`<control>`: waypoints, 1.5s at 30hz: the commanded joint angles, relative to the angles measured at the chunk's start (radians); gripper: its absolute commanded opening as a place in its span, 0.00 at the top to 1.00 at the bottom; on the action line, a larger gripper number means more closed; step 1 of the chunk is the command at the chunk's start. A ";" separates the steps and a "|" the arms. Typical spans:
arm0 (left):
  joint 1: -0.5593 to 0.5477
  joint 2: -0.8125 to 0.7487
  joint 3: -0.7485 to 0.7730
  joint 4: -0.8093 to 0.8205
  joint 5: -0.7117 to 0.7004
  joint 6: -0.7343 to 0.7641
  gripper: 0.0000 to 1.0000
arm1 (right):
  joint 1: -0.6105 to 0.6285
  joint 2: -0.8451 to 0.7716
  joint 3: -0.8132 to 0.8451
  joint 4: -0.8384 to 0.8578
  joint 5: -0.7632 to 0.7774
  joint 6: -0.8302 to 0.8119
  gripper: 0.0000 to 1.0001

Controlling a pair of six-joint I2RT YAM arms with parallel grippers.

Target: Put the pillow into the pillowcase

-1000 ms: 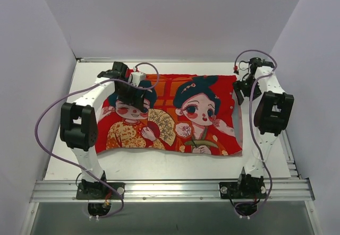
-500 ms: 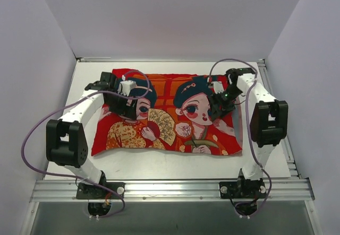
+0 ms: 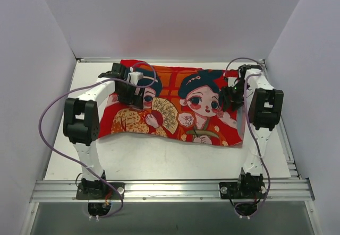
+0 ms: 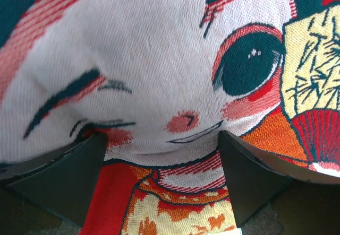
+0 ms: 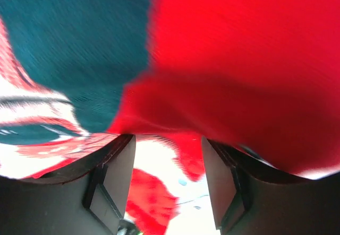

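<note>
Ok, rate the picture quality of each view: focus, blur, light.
Top external: sharp and evenly lit, no glare, only a soft shadow along the near edge of the pillowcase. Left wrist: the weave is crisp close up, though the jaws at the bottom sit dark in shade. Right wrist: blurred throughout, the red and teal cloth smeared, its jaws dark as well.

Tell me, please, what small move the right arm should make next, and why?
Probably close the right gripper on the red fold of the pillowcase between its fingers. Its jaws stand apart around that fabric near the cover's right edge, so nothing looks pinched yet, while the left gripper stands open over the left child's face.
</note>
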 commanded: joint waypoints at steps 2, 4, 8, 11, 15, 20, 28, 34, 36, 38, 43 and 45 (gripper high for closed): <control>0.021 0.086 0.111 0.137 -0.035 -0.024 0.03 | -0.046 0.000 0.075 0.057 0.159 -0.068 0.46; 0.032 0.070 0.149 0.142 0.004 -0.051 0.03 | -0.064 -0.027 0.094 0.065 0.164 -0.066 0.43; 0.064 -0.054 0.164 0.160 0.084 -0.123 0.02 | -0.122 -0.114 0.118 0.066 0.112 -0.056 0.36; 0.090 -0.160 0.145 0.173 0.119 -0.159 0.03 | -0.144 -0.208 0.104 0.062 0.084 -0.051 0.33; 0.134 -0.289 0.071 0.171 0.066 -0.159 0.03 | -0.127 -0.408 -0.035 0.031 -0.043 -0.091 0.32; 0.288 -0.342 -0.004 0.057 0.000 -0.078 0.03 | 0.049 -0.633 -0.374 -0.039 -0.116 -0.167 0.36; 0.374 -0.319 -0.093 -0.014 -0.045 0.057 0.02 | 0.433 -0.735 -0.776 0.177 -0.064 -0.008 0.40; 0.368 -0.239 -0.202 -0.018 -0.060 0.051 0.03 | 0.333 -0.497 -0.688 0.284 0.072 0.084 0.41; 0.362 -0.199 -0.228 -0.005 -0.020 0.044 0.02 | 0.268 -0.437 -0.614 0.293 0.102 0.106 0.41; 0.345 -0.173 -0.234 0.013 0.004 0.031 0.03 | 0.235 -0.414 -0.570 0.295 0.119 0.106 0.40; 0.339 -0.161 -0.210 0.025 0.032 0.019 0.03 | 0.191 -0.440 -0.537 0.281 0.151 0.081 0.39; 0.351 -0.214 -0.210 0.022 0.047 0.027 0.02 | 0.189 -0.505 -0.571 0.267 0.171 0.061 0.38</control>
